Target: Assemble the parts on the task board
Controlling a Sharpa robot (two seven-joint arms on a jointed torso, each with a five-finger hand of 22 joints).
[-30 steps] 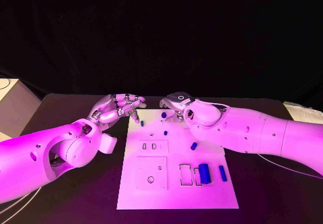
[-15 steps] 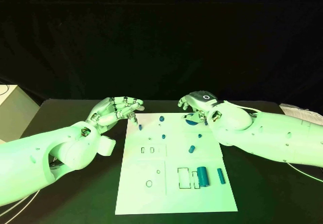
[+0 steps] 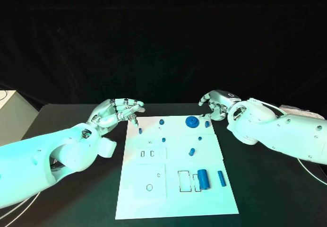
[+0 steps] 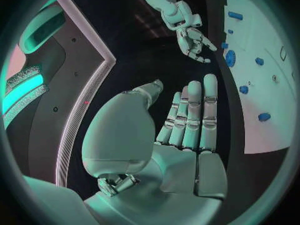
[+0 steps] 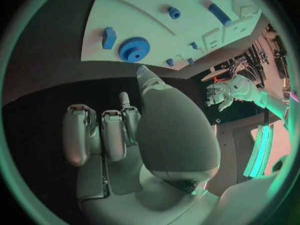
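White task board (image 3: 174,198) lies lengthwise in the middle of the black table (image 3: 68,208), its near end bare. Past that, a square outline with a small oval hole (image 3: 149,187) sits on the board's left side, and to its right a rectangular slot (image 3: 185,181) stands beside two blue cylinders: a thick one (image 3: 202,179) just beside the slot and a thinner one (image 3: 221,178) near the board's right edge. Farther up come two small slots (image 3: 148,153) on the left and a short blue peg (image 3: 191,152) lying tilted to their right. Beyond these, several small blue pegs (image 3: 163,139) dot the board, and at the far end a blue gear (image 3: 192,122) rests flat with a small blue block (image 3: 207,124) just beside it.

Off the board's far left corner the left hand (image 3: 117,111) hovers, its fingers straight and held close together in the left wrist view, holding nothing. Off the far right corner the right hand (image 3: 217,105) hangs above the table near the gear, its fingers (image 5: 103,135) curled inward around nothing.
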